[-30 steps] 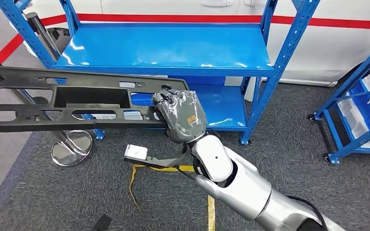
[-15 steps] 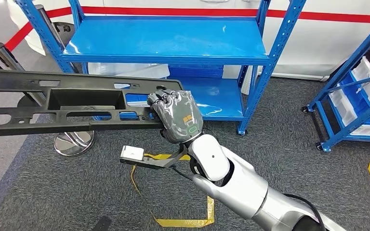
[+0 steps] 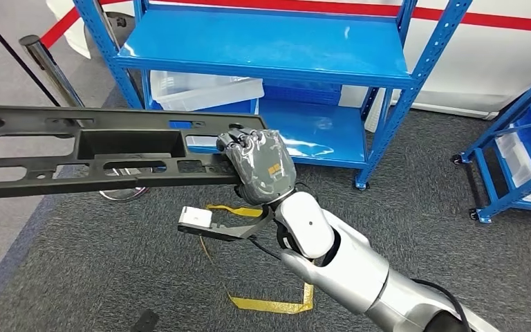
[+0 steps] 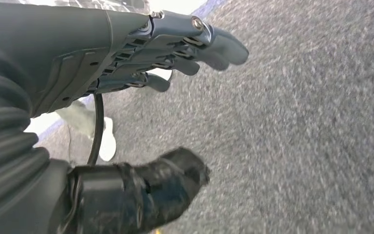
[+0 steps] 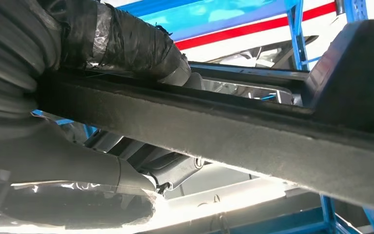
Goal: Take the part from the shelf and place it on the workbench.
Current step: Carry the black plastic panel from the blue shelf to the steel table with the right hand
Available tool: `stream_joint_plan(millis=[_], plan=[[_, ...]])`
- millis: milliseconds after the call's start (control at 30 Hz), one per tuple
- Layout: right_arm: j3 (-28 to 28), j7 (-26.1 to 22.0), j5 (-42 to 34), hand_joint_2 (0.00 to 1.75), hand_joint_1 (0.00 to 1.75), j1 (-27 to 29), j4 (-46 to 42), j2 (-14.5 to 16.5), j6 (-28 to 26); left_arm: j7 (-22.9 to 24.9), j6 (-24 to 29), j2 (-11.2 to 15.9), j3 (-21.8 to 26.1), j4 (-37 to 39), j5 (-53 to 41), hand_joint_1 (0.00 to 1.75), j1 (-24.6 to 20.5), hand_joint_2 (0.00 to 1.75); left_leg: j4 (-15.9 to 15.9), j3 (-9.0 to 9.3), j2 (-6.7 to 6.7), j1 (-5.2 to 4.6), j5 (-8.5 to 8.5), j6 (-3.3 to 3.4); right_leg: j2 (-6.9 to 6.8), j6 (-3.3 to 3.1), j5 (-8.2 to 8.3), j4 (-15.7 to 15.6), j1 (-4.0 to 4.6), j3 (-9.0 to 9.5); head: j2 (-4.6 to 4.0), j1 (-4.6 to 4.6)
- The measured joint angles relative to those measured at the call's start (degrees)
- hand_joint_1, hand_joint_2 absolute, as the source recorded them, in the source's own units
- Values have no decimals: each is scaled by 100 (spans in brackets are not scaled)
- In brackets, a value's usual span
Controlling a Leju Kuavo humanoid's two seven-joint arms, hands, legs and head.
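Long black moulded plastic panel with rectangular cut-outs (image 3: 97, 153) is clear of the blue steel shelf rack (image 3: 263, 52) and carried in the air, roughly level, above the dark grey carpet floor (image 3: 415, 200). Right hand (image 3: 257, 164), in a grey glove-like cover, is clamped on the panel's near end: fingers over the top edge, and in the right wrist view the taped thumb (image 5: 126, 41) lies on one face of the panel's edge (image 5: 214, 131) with the fingers on the other. Panel extends from that hold out past the left border of the head view, unsupported along its length.

Left hand (image 4: 141, 53) hangs over the carpet, fingers extended and apart from the thumb, holding nothing.

Assessment: removal from the shelf is complete; the upper shelf board is bare. Placement is outstanding, and the tabletop meant to receive the part cannot be located from these views. A one-ended hold on so long a piece looks prone to sag or swing during carriage
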Motion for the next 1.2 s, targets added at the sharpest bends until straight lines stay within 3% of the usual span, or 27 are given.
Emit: stream_joint_plan(millis=[67, 167, 200, 233, 267, 333, 400, 500, 567, 633, 667, 700, 733, 767, 800, 867, 933, 1000, 1033, 1100, 1133, 1200], plan=[[0, 1, 19, 175, 175, -8, -5, -1, 1, -7, 1, 7, 0, 2, 2, 0, 7, 175, 246, -126, 123, -15, -166, -62, -119, -11, 32, -110, -53, 48, 0, -29], [0, 4, 37, 175, 175, -12, -12, -3, 2, -16, 2, 7, 0, 3, 1, 0, -3, 175, 1234, -580, 285, 41, -604, -157, -288, -19, 45, -119, -61, 56, 0, -62], [0, 5, 41, 175, 175, -9, -12, -4, 3, -17, 3, 11, 0, 3, 1, 0, 3, 175, 1440, -677, 293, 64, -634, -190, -342, -15, 41, -110, -65, 54, 0, -65], [0, 6, 44, 175, 175, -7, -12, -4, 3, -18, 3, 16, 0, 3, 1, 0, 12, 175, 1450, -681, 307, 87, -564, -220, -394, -5, 32, -98, -73, 52, 0, -66], [0, 6, 46, 175, 175, -7, -12, -4, 4, -22, 2, 20, 0, 3, 1, 0, 19, 175, 1239, -574, 339, 110, -401, -251, -443, 16, 18, -76, -88, 50, 0, -66], [0, 5, 50, 175, 175, -9, -18, -4, 6, -51, -28, 25, 0, 3, 3, 0, 11, 175, 513, -204, 504, 114, -85, -300, -536, 90, -32, -5, -103, 42, 0, -86], [0, 4, 53, 175, 175, -15, -33, -4, 7, -97, -85, 25, 0, 3, 5, 0, -17, 175, 120, -23, 614, 82, -7, -239, -608, 162, -68, 58, -76, 18, 0, -110], [1, 1, 60, 175, 175, -20, -48, -4, 2, -140, -139, 27, 0, 3, 15, 0, 1, 175, 123, -77, 505, 64, -11, -77, -692, 228, -81, 77, -58, -1, 0, -99], [1, -7, 74, 175, 175, -20, -50, -5, -3, -157, -162, 31, 0, 3, 23, 0, 18, 175, 114, -96, 419, 64, 18, 10, -541, 263, -233, 240, -87, -68, 0, -93], [0, -19, 96, 175, 175, -15, -51, -9, -6, -172, -181, 31, 0, 3, 25, 0, 7, 175, 109, -117, 328, 49, 41, 79, -308, 255, -594, 858, -81, -336, 0, -82], [0, -25, 106, 175, 175, -8, -50, -13, -7, -176, -188, 32, 0, 3, 25, 0, 1, 175, 109, -129, 273, 32, 51, 102, -257, 237, -762, 1255, -67, -516, 0, -78], [0, -31, 115, 175, 175, 1, -49, -18, -7, -178, -193, 33, 0, 3, 26, 0, 0, 175, 110, -139, 210, 14, 61, 119, -231, 217, -872, 1589, -51, -671, 0, -77], [0, -36, 121, 175, 175, 10, -48, -23, -7, -179, -197, 34, 0, 3, 27, 0, 3, 175, 111, -145, 143, -5, 68, 130, -218, 191, -866, 1730, -36, -741, 0, -77], [0, -40, 126, 175, 175, 15, -48, -29, -7, -179, -200, 36, 1, 3, 31, 0, 7, 175, 112, -145, 75, -21, 73, 135, -201, 155, -747, 1632, -22, -698, 0, -77], [0, -43, 129, 175, 175, 16, -47, -34, -7, -179, -202, 37, 1, 3, 34, 0, 10, 175, 114, -142, 5, -32, 77, 137, -158, 109, -558, 1345, -4, -561, 0, -77], [0, -50, 132, 175, 175, 12, -51, -37, -7, -182, -204, 29, 2, 4, 40, 0, 7, 175, 124, -155, -124, -45, 90, 124, 112, 2, -218, 599, 15, -221, 0, -87], [0, -54, 133, 175, 175, 2, -64, -38, -5, -188, -210, 27, 2, 5, 40, 0, -4, 175, 136, -213, -236, -16, 124, 76, 328, -28, -117, 205, 26, -52, 0, -97], [1, -55, 140, 175, 175, -5, -77, -41, -4, -194, -214, 46, 1, 5, 40, 0, 1, 175, 119, -262, -348, 22, 171, 2, 264, -7, -98, 133, 33, -23, 0, -90], [1, -55, 145, 175, 175, -5, -78, -41, -4, -197, -214, 50, 2, 5, 40, 0, 15, 175, 120, -276, -303, 22, 172, -32, 197, -13, -75, 96, 25, -6, 0, -87], [0, -55, 150, 175, 175, -10, -85, -39, -4, -209, -211, 54, 2, 7, 40, 0, 29, 175, 301, -366, -29, -1, 37, -102, 44, -35, -29, 14, -17, 34, 0, -128], [0, -55, 150, 175, 175, -12, -88, -38, -4, -216, -212, 44, 2, 8, 40, 0, 24, 175, 563, -481, 146, 3, -116, -139, -37, -44, -19, -5, -16, 46, 0, -153], [0, -55, 155, 175, 175, -10, -93, -39, -4, -230, -211, 42, 2, 8, 40, 0, 0, 175, 1233, -777, 280, 36, -421, -200, -208, -53, -19, -2, -10, 39, 0, -179]])
